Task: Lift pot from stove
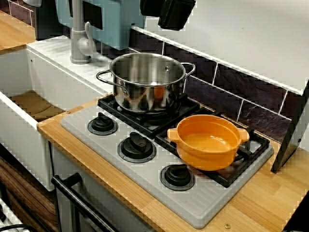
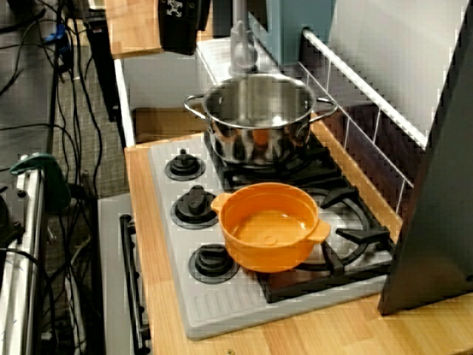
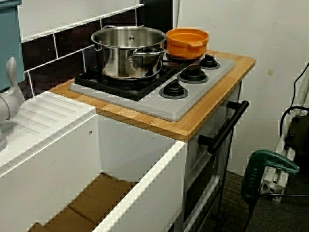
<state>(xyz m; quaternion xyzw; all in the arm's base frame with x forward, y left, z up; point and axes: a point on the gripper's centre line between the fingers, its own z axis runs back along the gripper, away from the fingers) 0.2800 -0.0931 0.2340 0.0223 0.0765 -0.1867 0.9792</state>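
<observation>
Two pots on my list, one of them mine to lift.

Item: pot [image 1: 208,141], orange plastic, shallow, two small side handles. It sits upright and empty on the black grate of the stove [image 1: 145,179], on the burner away from the sink, its near edge hanging slightly past the grate towards the knobs.

Item: steel pot [image 1: 147,81], taller, shiny, on the neighbouring burner. It is near the orange one but apart from it. Not to be touched.

Item: three knobs [image 1: 137,146], in a row along the front of the cooktop.

Item: sink basin [image 3: 87,193], white, beside the wooden counter [image 1: 270,198], with a grey tap [image 1: 81,41].

Item: gripper [image 1: 169,12], dark, only partly seen at the top edge of two views, high above the steel pot and nowhere near the work. I cannot tell whether its fingers are spread or closed.

Handling note, my judgement: I would bring the arm across and down over the orange rim, pinching the wall on the side facing away from the steel pot to keep clear of it. The plastic is light, so I would take a firm bite below the lip and then rise straight up, level, so that the base comes off the grate bars without snagging.
</observation>
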